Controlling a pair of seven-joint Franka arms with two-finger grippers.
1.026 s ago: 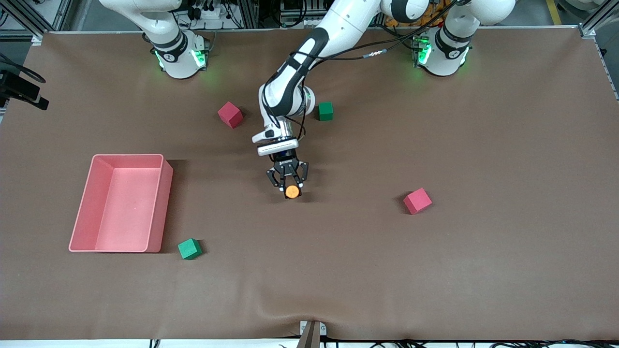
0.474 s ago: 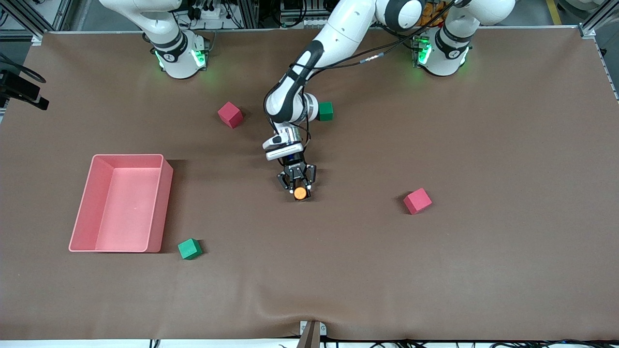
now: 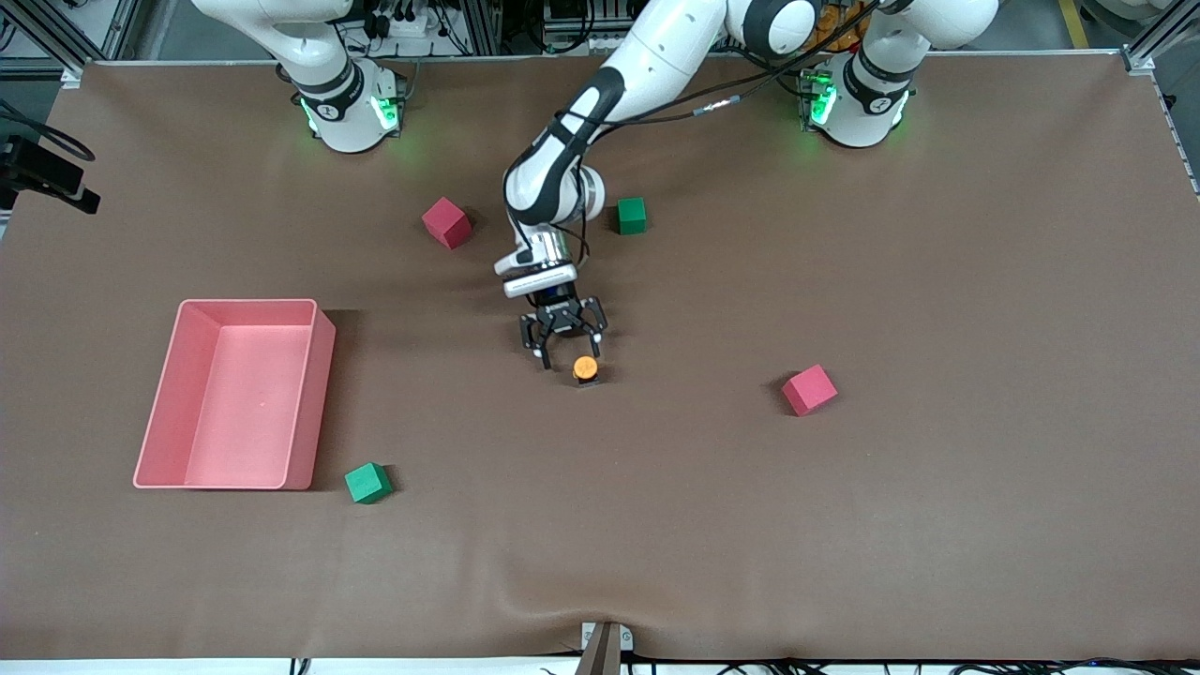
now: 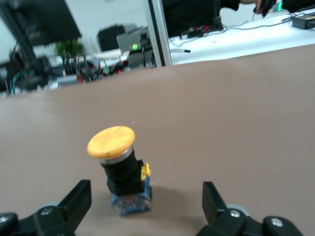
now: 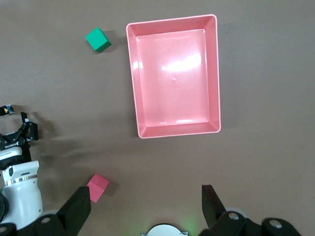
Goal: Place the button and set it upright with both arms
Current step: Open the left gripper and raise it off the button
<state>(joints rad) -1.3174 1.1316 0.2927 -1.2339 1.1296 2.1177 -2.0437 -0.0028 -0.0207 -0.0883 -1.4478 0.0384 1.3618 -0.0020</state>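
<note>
A green cube (image 3: 367, 483) lies nearest the front camera, just beside the near corner of the pink tray (image 3: 321, 394). The tray holds nothing visible, and the right wrist view looks straight down on it (image 5: 214, 73), with the same green cube (image 5: 98, 39) close by.

Farther up the table, the button (image 3: 585, 368) stands upright on the brown mat (image 3: 844, 525), orange cap on top and black body below. In the left wrist view its base looks blue and a small yellow part shows at its side (image 4: 123, 169), though the detail there is hard to make out. A red cube (image 3: 809, 389) sits toward the left arm's end of the table.

The left gripper (image 3: 565, 349) hangs just above the mat beside the button, its jaws spread wide and touching nothing; the button is apart from both fingers (image 4: 74, 204).

Farther still lie another red cube (image 3: 445, 222) and a second green cube (image 3: 632, 215), the latter just beside the left arm.

The right gripper (image 5: 147, 211) waits high over the table near its base, jaws wide and empty. Desks and monitors fill the room's edge.
</note>
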